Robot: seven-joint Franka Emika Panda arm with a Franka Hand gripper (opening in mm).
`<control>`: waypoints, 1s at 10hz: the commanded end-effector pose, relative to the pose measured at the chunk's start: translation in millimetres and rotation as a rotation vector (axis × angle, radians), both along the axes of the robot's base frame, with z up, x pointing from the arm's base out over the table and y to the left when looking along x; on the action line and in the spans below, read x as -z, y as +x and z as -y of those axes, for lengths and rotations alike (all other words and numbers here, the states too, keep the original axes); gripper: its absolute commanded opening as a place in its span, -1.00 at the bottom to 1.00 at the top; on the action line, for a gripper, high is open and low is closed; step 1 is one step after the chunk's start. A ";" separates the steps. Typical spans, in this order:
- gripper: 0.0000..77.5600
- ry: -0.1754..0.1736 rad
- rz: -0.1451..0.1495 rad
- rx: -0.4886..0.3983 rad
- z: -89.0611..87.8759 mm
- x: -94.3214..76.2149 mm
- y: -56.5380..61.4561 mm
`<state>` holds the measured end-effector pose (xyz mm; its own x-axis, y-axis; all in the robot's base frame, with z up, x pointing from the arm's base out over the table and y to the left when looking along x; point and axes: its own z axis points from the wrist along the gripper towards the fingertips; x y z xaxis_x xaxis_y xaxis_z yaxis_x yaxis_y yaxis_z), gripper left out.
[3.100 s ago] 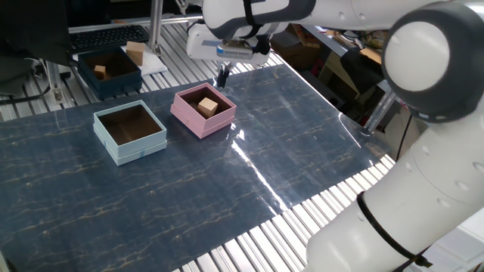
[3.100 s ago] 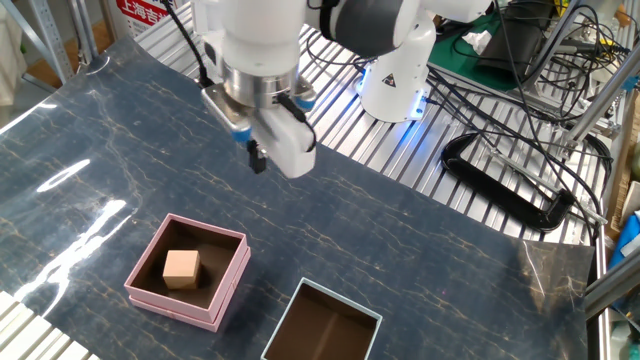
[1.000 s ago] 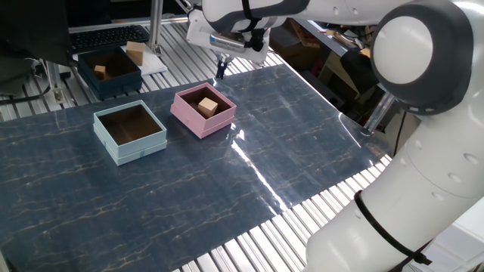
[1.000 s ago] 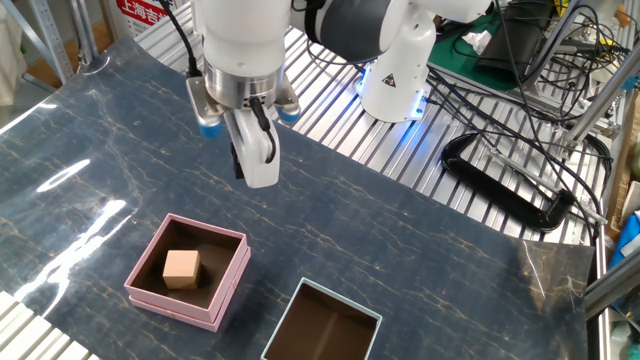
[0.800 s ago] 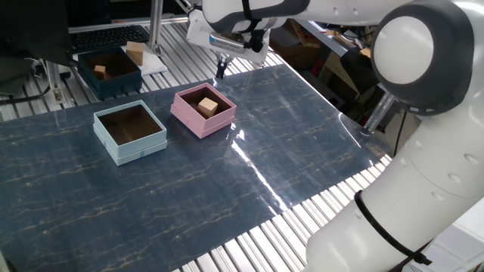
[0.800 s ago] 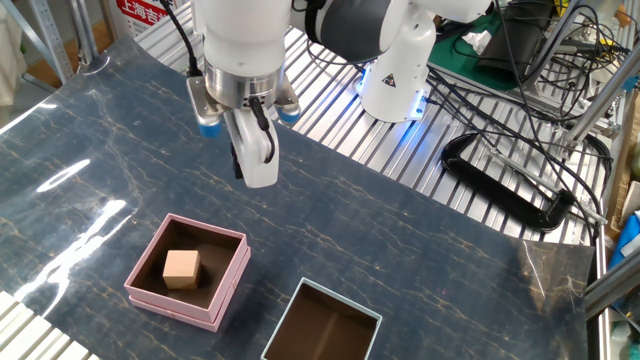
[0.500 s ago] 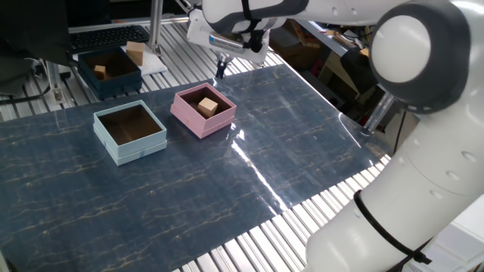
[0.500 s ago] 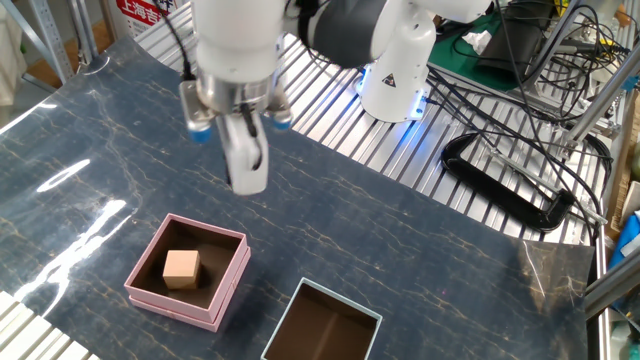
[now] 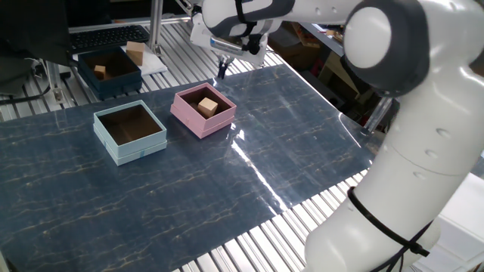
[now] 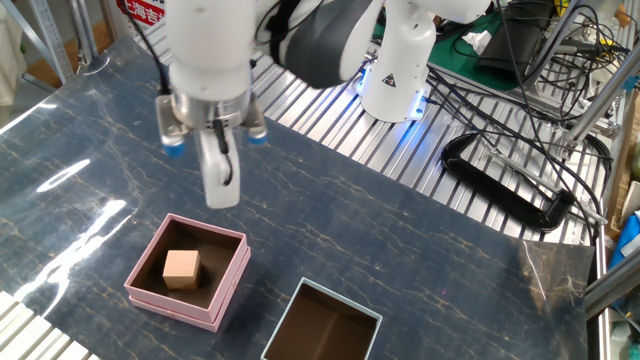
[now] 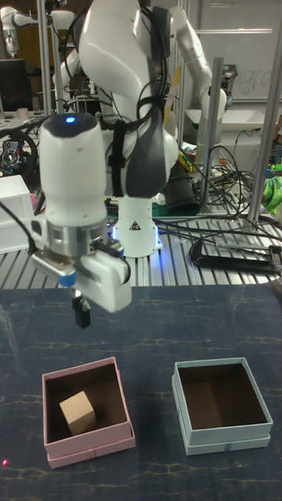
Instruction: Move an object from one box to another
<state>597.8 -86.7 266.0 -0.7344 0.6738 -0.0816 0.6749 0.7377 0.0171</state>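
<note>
I saw the wooden cube (image 11: pixel 77 412) lying inside the pink box (image 11: pixel 117 445), on its brown floor, slightly turned against the walls, nearer the front left corner in the tall view. From the other fixed camera the cube (image 10: pixel 182 269) lay apart from all four walls of the pink box (image 10: pixel 228 300). The blue box (image 11: pixel 259 432) stood just beside the pink one, not touching, its brown inside bare; the first fixed camera gave it (image 9: pixel 118 152) on the marbled blue mat (image 9: pixel 302 136), toward the navy box (image 9: pixel 115 85) on the ribbed metal table (image 9: pixel 45 98).

The gripper (image 11: pixel 81 311) hung above the mat behind the pink box, well clear of the rim, pointing down. Its fingers (image 11: pixel 82 311) read as one dark stub with no gap between them, so I noted the jaws as closed and holding nothing. From the first fixed camera the gripper (image 9: pixel 222 70) sat over the far edge of the mat.
</note>
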 end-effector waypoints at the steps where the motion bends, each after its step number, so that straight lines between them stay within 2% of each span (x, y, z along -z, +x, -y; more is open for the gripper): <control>1: -1.00 0.001 0.003 0.009 11.6 15.8 12.2; 2: -1.00 0.001 0.003 0.012 12.6 18.3 13.3; 5: -1.00 0.001 0.005 0.023 16.2 41.3 21.1; 9: -1.00 0.001 0.006 0.042 16.3 58.3 29.4; 10: -1.00 0.000 0.007 0.047 15.2 66.8 35.6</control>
